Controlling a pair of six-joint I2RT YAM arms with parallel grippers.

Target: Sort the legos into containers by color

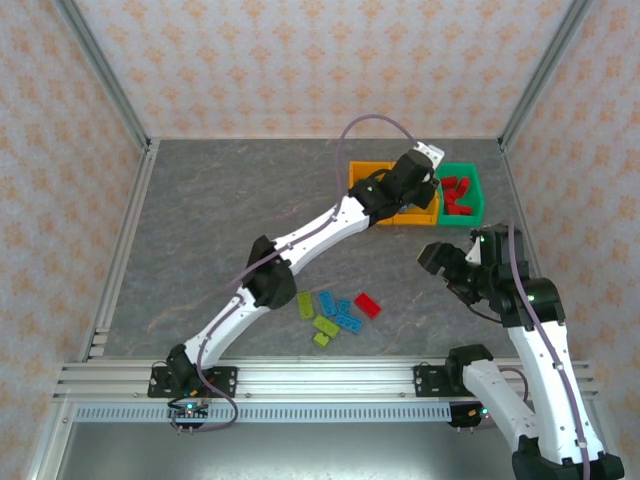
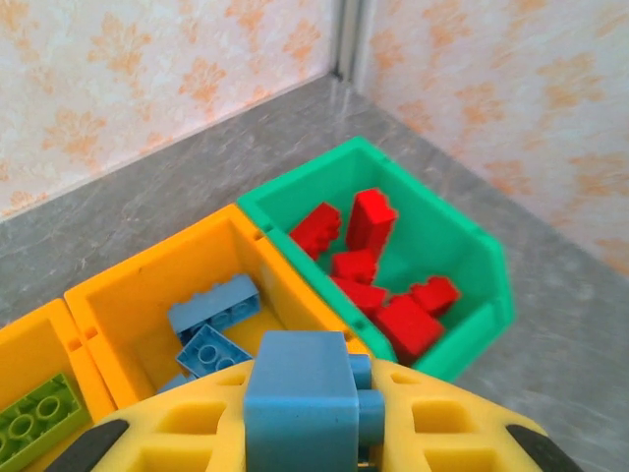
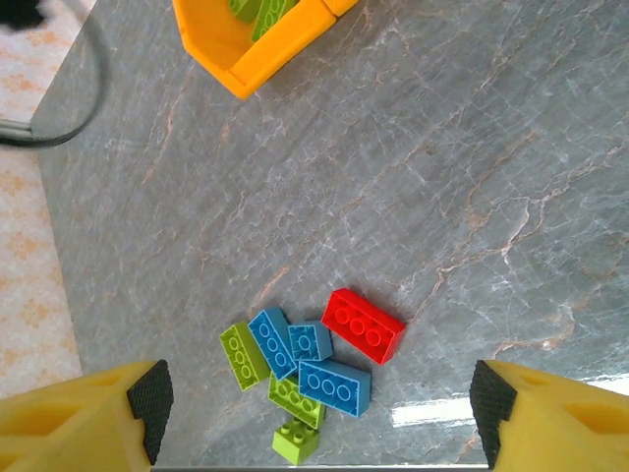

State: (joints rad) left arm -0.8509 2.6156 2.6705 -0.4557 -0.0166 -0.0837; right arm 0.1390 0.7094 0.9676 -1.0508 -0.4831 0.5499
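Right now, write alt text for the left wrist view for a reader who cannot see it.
The left hand grips a small blue studded plastic brick over an orange rectangular plastic bin holding blue bricks. To its right, a green plastic bin holds red bricks; at left, another orange bin holds a lime green brick.

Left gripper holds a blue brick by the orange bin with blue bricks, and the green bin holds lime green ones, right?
No. The left wrist view shows the green bin holding red bricks, not lime green. The left gripper holds a blue brick by the orange bin with blue bricks.
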